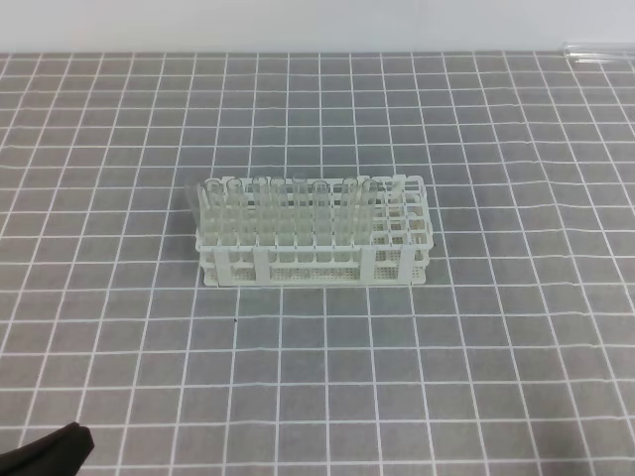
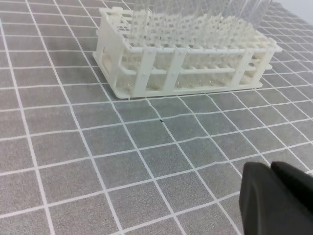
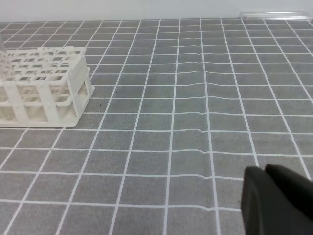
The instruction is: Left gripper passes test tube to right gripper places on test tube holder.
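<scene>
Both grippers sit closed and empty as we look over the grid-lined grey mat (image 1: 119, 327). We find the left gripper (image 2: 276, 200) low at the near corner of its wrist view, its black jaws pressed together above the mat, holding nothing; in the high view only a black corner of it (image 1: 45, 451) shows at the bottom left. We see the right gripper (image 3: 279, 200) the same way in its own wrist view, jaws together, well apart from everything else.

At the middle of the mat stands the test tube holder (image 1: 397, 260), a white two-tier rack. We count rows of clear tubes (image 1: 288, 213) standing upright across most of it, while the holes at its right end are open.

We spot a clear tray-like thing lying flat at the far right edge of the mat, near the pale wall (image 1: 298, 25), well apart from rack and grippers alike.
</scene>
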### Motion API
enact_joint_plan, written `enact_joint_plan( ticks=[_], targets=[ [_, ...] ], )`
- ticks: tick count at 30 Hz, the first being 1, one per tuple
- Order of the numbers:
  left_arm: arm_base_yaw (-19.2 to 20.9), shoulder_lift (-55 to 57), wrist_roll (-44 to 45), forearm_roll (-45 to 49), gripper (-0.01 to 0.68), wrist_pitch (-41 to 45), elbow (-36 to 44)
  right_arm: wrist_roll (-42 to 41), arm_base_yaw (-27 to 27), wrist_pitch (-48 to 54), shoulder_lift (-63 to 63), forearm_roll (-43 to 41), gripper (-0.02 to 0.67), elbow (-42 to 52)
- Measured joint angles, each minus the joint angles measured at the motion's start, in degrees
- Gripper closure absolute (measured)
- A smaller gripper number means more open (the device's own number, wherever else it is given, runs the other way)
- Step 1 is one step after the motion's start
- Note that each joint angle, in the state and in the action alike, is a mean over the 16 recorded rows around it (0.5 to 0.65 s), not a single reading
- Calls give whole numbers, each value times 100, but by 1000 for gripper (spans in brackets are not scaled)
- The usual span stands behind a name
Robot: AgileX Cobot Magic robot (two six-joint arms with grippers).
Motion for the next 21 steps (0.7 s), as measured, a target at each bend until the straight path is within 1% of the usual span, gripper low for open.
enact_joint_plan(
  ticks=[6, 9, 12, 21],
  targets=[
    [-1, 4, 104, 121, 673, -183, 5, 0, 0, 0, 0, 1, 662, 0],
    [-2, 6, 526, -230, 673, -385, 10, 0, 0, 0, 0, 2, 662, 0],
    [-2, 6, 1535, -1003, 673, -577, 10, 0, 0, 0, 0, 2, 662, 0],
    [8, 2, 5869, -4497, 673, -1286, 10, -2, 0, -1, 1, 7, 662, 0]
  ],
)
